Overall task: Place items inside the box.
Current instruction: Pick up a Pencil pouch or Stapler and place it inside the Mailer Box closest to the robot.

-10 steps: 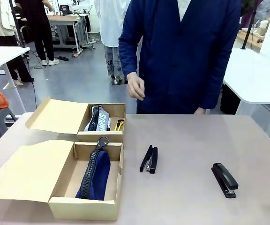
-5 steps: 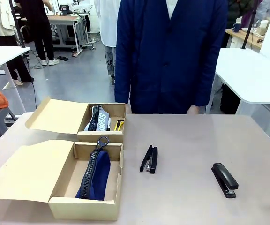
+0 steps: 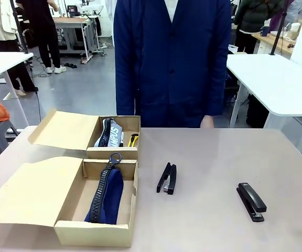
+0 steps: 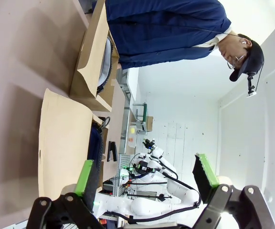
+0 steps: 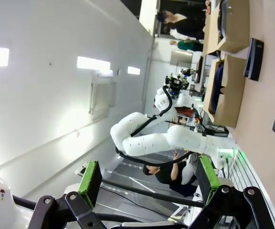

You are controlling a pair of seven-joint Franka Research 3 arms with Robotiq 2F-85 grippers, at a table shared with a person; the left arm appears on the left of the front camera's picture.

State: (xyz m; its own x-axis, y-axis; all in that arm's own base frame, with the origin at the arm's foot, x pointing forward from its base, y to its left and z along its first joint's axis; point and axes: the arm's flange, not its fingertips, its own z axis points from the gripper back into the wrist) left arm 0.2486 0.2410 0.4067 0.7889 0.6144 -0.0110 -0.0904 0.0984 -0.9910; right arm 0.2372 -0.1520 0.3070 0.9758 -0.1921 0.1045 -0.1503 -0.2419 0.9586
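The navy zip pouch is being cradled in the near cardboard box. The white-lettered pouch and yellow utility knife are being housed in the far box. The middle stapler and right stapler are lying on the table, well apart. The left gripper and right gripper are being held spread, with nothing between their fingers.

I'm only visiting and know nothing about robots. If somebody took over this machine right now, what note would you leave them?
Left claw: open, empty.
Right claw: open, empty.
Done: navy pouch in the near box; white-lettered pouch and yellow knife in the far box.
Left: middle stapler and right stapler lie on the table, outside both boxes.
The person stands at the far edge, hands off the items.
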